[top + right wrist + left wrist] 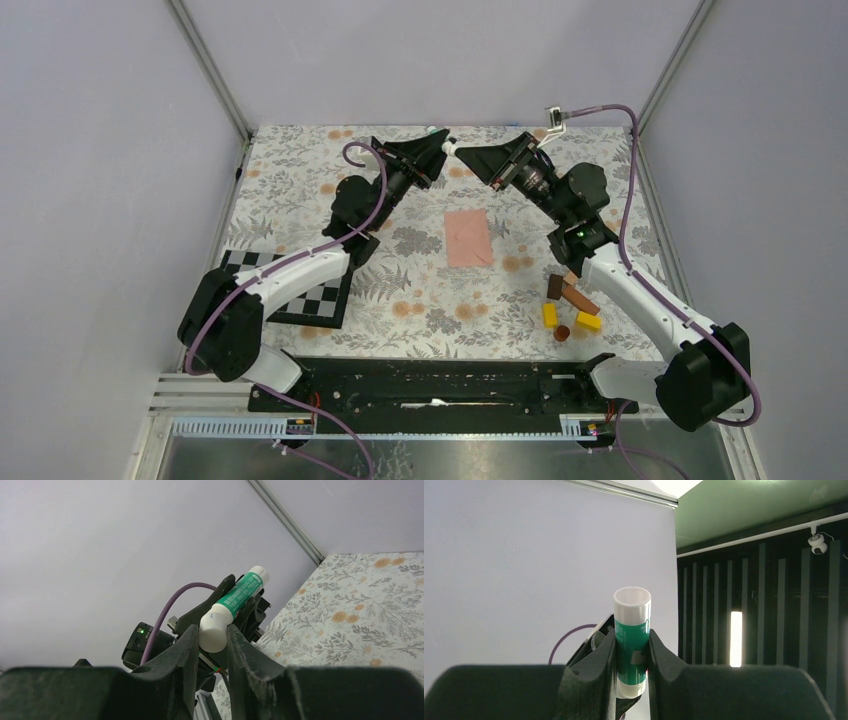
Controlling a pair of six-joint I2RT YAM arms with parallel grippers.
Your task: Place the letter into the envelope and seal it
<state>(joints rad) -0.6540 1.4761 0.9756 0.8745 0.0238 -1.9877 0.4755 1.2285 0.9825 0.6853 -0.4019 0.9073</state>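
Envelope (467, 238) lies well apart from my grippers; left gripper (438, 148) pinches the glue stick (631, 645) body, right gripper (466, 154) grips its cap (214, 627).

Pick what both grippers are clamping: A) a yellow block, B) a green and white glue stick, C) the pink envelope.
B: the glue stick is pinched by the left gripper on its green body and by the right gripper on a white end, while the envelope lies on the table.

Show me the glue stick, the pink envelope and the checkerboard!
glue stick (631, 645): left wrist view, its green label.
envelope (468, 238): top external view, its middle.
checkerboard (325, 298): top external view, its bare right part.
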